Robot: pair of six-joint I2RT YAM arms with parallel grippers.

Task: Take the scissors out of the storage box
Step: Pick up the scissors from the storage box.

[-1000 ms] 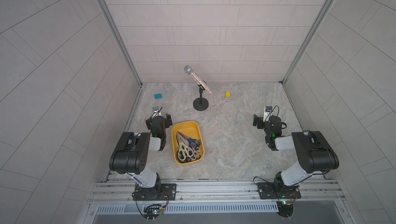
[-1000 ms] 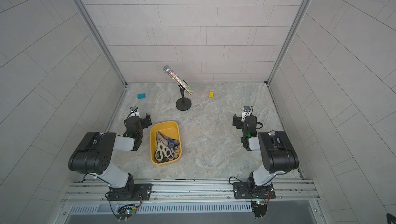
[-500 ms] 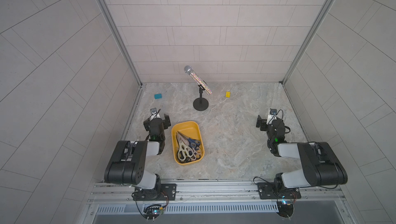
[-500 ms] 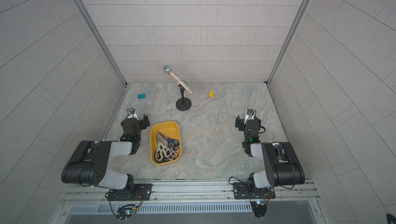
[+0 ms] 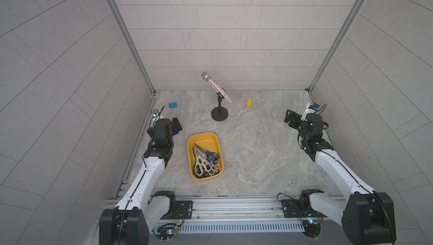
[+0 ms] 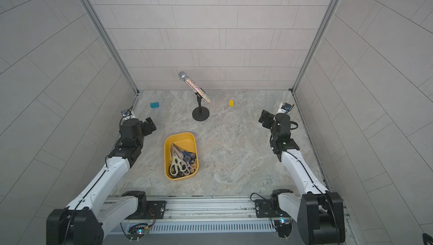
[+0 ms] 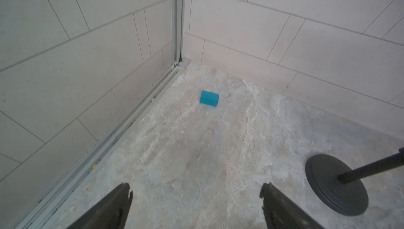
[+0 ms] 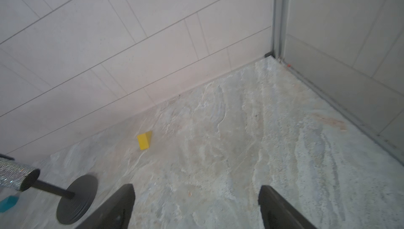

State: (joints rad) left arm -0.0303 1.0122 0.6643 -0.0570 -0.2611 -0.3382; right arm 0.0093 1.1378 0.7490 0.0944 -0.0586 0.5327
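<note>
Pale tiled walls close three sides of a mottled stone-look tabletop, which is bare just around the yellow storage box. The box lies with its long axis running from the rail side toward the back wall. The scissors are heaped inside along that axis, handles at its near end, blades toward its far end. The left gripper hangs near the box's far left corner, jaws spread wide with nothing between them. The right gripper, likewise wide and empty, is well apart off the box's right side. The left arm looks the nearer one, and would need to swing inward and down over the handles. Beyond the box's far end is a microphone stand, flanked by a teal block and a yellow block.
</note>
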